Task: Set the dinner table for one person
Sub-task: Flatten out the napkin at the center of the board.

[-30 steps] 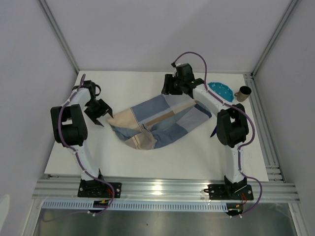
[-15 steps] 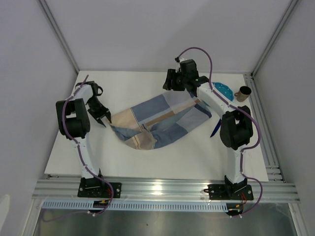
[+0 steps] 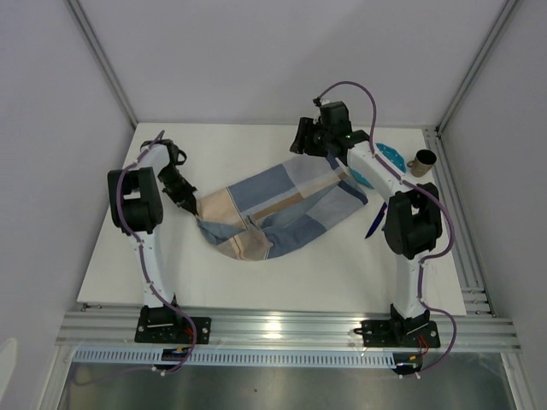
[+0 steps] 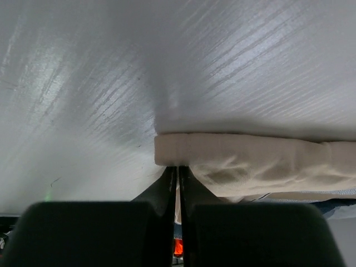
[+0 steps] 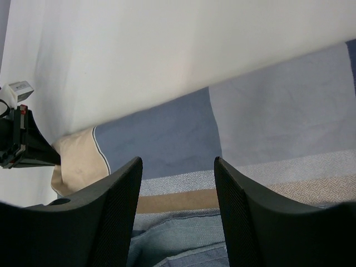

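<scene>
A crumpled blue-and-beige checked placemat [image 3: 282, 209] lies in the middle of the white dinner table [image 3: 299, 273]. My left gripper [image 3: 190, 203] is at the cloth's left beige corner and is shut on it. In the left wrist view the black fingers [image 4: 161, 192] are pressed together on the folded beige hem of the placemat [image 4: 250, 161]. My right gripper [image 3: 301, 145] hovers open over the placemat's far edge. Its fingertips [image 5: 125, 178] stand wide apart above the blue panels of the placemat [image 5: 267, 122], with nothing held.
A blue patterned plate [image 3: 386, 156] and a brown cup [image 3: 420, 162] sit at the far right of the table. A dark blue utensil [image 3: 372, 226] lies beside the right arm. Aluminium rails [image 3: 282, 329] run along the near edge.
My left gripper has moved right onto the placemat's beige corner and shut on it. The right gripper has shifted slightly right and farther back, still open.
</scene>
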